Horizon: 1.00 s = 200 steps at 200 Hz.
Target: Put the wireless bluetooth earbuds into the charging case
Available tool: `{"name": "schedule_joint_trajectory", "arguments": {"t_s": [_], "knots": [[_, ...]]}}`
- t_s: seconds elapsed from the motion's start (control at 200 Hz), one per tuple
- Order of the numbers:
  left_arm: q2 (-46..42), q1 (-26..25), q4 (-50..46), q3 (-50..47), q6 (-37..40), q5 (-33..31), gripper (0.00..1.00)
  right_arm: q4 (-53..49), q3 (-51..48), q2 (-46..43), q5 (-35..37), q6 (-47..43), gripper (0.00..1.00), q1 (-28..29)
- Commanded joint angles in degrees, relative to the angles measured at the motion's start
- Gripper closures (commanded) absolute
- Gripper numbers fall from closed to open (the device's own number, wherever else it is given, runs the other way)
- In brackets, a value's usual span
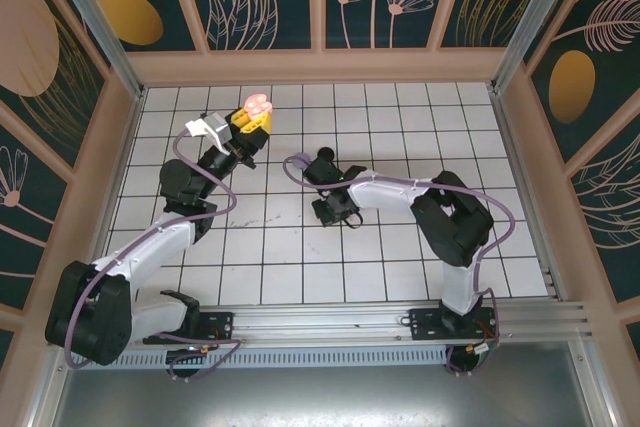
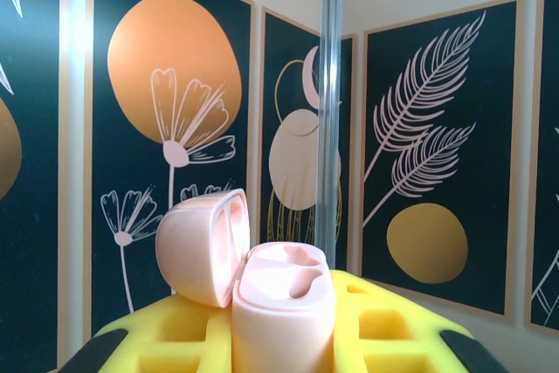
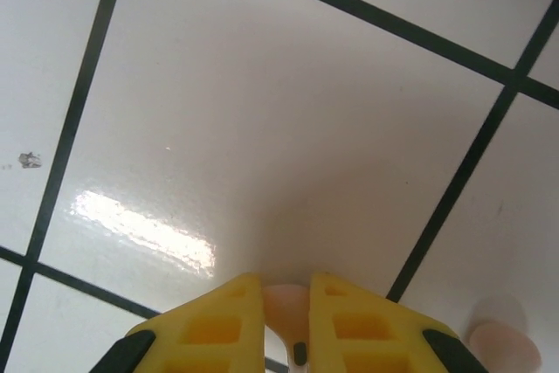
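One pale pink earbud (image 3: 281, 305) sits between the jaws of the right gripper (image 3: 286, 284), low over the white tiled surface (image 3: 262, 111). A second pale pink earbud (image 3: 502, 347) lies just beside. The left gripper (image 1: 252, 123) clenches its jaws on one open pink charging case (image 2: 279, 303), raised off the surface.

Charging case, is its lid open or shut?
Open: the charging case has its lid swung back, both sockets showing.
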Motion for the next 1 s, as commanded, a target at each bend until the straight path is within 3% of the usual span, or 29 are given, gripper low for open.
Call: {"name": "schedule_joint_trajectory", "arguments": {"t_s": [0.0, 0.315, 0.686, 0.996], "knots": [[-1.2, -0.4, 1.1, 1.3, 2.2, 1.3, 1.00, -1.8, 0.6, -5.1, 2.2, 1.6, 0.85, 0.2], [-0.9, -0.7, 3.0, -2.1, 10.6, 0.8, 1.00, -5.7, 10.6, -13.2, 7.2, 0.8, 0.86, -0.9], [1.3, -5.0, 1.9, -4.0, 20.2, 1.3, 1.00, -5.1, 27.9, -19.8, 11.2, -3.2, 0.86, -0.9], [3.8, -7.0, 0.1, -2.1, 23.1, 1.6, 1.00, 8.6, 23.1, -29.7, 4.5, -6.7, 0.85, -0.8]]}}
